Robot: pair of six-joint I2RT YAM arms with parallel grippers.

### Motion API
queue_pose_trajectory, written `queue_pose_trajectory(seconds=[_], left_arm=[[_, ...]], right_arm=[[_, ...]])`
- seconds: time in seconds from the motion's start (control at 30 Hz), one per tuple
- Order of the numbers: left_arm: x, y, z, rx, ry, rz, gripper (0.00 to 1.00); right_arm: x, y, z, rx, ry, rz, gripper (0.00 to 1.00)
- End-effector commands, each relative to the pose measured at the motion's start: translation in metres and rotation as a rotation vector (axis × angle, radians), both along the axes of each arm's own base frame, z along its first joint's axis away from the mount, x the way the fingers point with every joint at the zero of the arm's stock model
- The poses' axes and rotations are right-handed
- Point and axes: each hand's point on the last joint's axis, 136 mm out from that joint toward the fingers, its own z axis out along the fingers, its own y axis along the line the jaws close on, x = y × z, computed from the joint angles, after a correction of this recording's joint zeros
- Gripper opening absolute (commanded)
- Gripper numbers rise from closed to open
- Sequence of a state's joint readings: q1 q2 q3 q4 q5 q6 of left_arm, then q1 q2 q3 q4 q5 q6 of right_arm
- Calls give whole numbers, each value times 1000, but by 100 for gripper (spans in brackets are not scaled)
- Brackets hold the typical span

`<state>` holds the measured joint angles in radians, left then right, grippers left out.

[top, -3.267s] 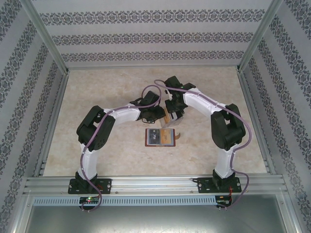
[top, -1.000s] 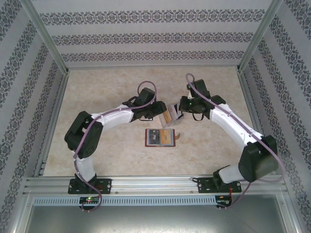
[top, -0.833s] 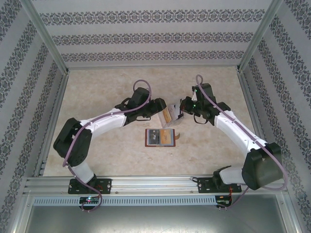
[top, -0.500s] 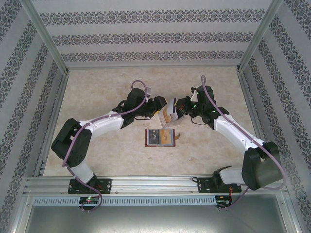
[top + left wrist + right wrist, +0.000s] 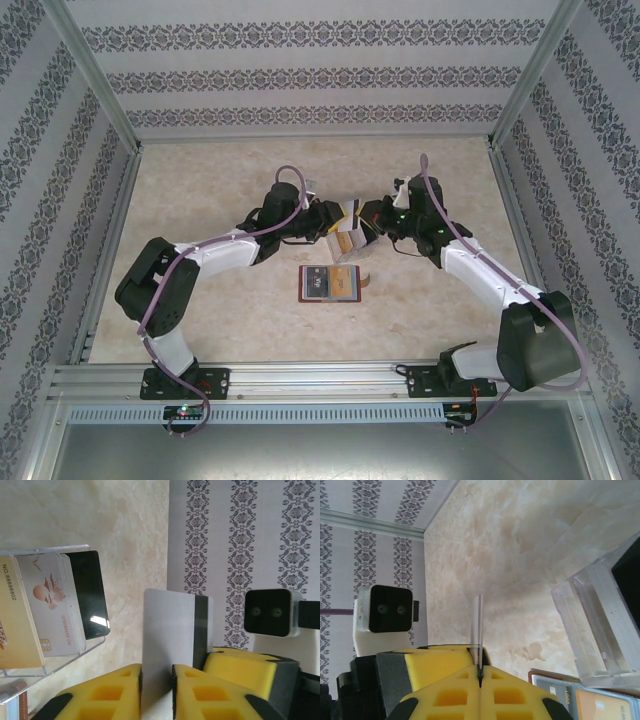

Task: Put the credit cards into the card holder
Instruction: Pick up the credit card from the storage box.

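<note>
My right gripper (image 5: pixel 479 672) is shut on a white-grey credit card (image 5: pixel 479 625), which I see edge-on. In the left wrist view that card (image 5: pixel 170 630) faces me with its dark stripe. It stands behind the narrow gap of my left gripper (image 5: pixel 157 667), which is open. The grippers (image 5: pixel 340 214) (image 5: pixel 364 214) meet tip to tip above the clear case (image 5: pixel 346 242). A tan card (image 5: pixel 17 620), a white card (image 5: pixel 50 605) and a black card (image 5: pixel 90 595) sit in that case. The reddish-brown card holder (image 5: pixel 330 284) lies open nearer the bases, with cards in it.
The clear plastic case (image 5: pixel 600 630) stands just below the held card, and the holder's edge (image 5: pixel 540 674) lies below it. Patterned walls (image 5: pixel 320 80) and metal rails (image 5: pixel 110 240) fence the beige table (image 5: pixel 220 170), which has free surface on both sides.
Both arms have stretched forward and lifted off the clear case. In the last second the two grippers drew together above it, with the white-grey card now between them.
</note>
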<state>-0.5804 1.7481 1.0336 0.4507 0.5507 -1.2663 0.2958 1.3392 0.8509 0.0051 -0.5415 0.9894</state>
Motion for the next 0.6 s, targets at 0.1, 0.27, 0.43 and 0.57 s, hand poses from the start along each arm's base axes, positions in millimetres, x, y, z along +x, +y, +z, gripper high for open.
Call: queue_pose_trajectory(seconds=[0.1, 0.27, 0.43, 0.57], left_arm=[[4, 4, 7, -68, -4, 16, 10], [3, 5, 14, -138, 10, 14, 3], [0, 0, 22, -205, 23, -19, 3], [1, -2, 28, -271, 35, -15, 3]], right_arm=[[-7, 0, -5, 24, 7, 34, 9], [-8, 0, -5, 72, 25, 56, 23], [-6, 4, -1, 149, 40, 104, 25], [-2, 4, -4, 181, 67, 105, 25]])
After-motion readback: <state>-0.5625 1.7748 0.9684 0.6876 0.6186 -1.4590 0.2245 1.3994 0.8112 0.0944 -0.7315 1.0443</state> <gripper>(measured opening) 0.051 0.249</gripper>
